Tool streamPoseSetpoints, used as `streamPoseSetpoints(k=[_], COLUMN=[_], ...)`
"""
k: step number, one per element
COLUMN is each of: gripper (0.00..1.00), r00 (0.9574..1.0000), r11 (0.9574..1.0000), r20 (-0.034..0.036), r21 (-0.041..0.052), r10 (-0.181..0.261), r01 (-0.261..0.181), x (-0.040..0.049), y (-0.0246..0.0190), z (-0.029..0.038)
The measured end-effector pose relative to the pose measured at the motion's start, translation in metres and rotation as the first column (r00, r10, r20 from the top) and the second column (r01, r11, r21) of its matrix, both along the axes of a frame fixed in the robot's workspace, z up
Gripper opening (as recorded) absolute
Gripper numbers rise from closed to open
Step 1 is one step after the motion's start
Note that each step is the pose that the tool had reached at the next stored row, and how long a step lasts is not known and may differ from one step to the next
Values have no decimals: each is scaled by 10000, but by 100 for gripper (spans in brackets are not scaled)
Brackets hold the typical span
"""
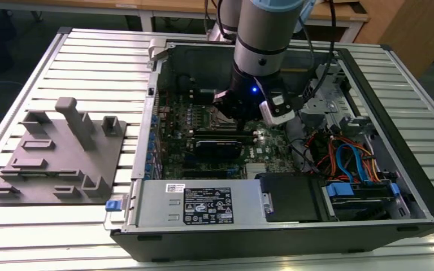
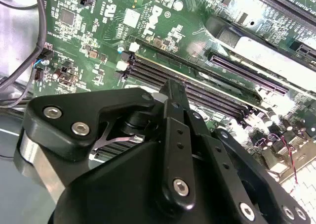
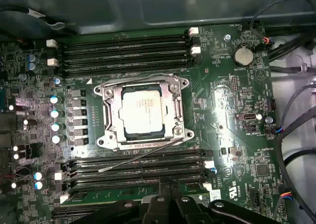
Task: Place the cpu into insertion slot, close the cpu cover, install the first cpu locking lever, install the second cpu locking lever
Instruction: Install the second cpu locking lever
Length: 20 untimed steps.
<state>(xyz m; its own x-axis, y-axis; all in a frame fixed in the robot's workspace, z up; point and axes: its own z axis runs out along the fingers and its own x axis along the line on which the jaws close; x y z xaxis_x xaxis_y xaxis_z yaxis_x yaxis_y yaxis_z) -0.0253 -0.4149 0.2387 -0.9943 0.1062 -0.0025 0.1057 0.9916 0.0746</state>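
The gripper (image 3: 165, 194) hovers just above the memory slots (image 3: 138, 167) beside the socket, fingers pressed together and holding nothing. The cpu (image 3: 144, 110) already sits in the insertion slot (image 3: 114, 140) with the cpu cover (image 3: 143, 84) folded down around it. One thin locking lever (image 3: 143, 156) sticks out loose over the memory slots; a slightly off push could slip past it or scrape the green board (image 3: 232, 110).

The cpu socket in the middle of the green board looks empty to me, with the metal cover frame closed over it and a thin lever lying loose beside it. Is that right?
Not empty. In the first wrist view the cpu sits in the insertion slot, its silvery top showing through the window of the closed cpu cover. The thin lever does lie loose alongside.
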Motion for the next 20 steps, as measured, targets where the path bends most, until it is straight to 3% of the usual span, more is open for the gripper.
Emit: streamPoseSetpoints(k=[3, 7, 9, 20], gripper=[10, 10, 10, 10], r00=[10000, 10000, 10000, 10000], r11=[10000, 10000, 10000, 10000], r20=[0, 0, 0, 0], r21=[1, 1, 2, 2], r10=[0, 0, 0, 0], r01=[0, 0, 0, 0], x=[0, 0, 0, 0], y=[0, 0, 0, 0], z=[-44, -46, -96, -101])
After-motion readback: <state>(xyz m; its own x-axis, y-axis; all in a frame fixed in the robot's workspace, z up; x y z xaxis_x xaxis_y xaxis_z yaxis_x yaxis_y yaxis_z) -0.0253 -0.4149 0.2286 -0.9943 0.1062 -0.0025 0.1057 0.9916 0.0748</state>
